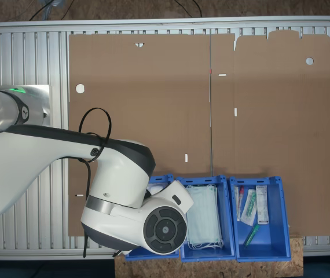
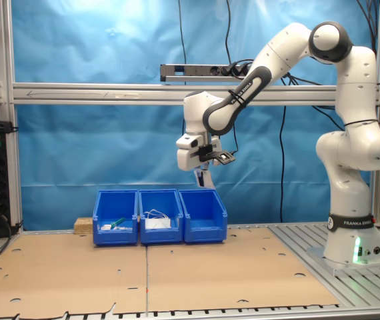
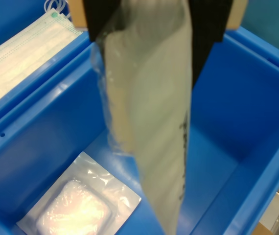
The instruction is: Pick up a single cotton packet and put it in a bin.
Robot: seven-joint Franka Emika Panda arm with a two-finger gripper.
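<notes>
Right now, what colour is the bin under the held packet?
Blue, clearest in the wrist view: bin, cotton packet.

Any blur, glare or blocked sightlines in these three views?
Wrist view: the held white cotton packet is close and blurred; glare on the puffy white packet lying in the deep blue plastic bin. First exterior view: the white arm hides that bin. Second exterior view: sharp, evenly lit.

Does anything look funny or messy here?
Nothing is spilled or broken. The gripper holds a cotton packet dangling limp above the blue bin, where another white packet lies flat on the floor.
</notes>
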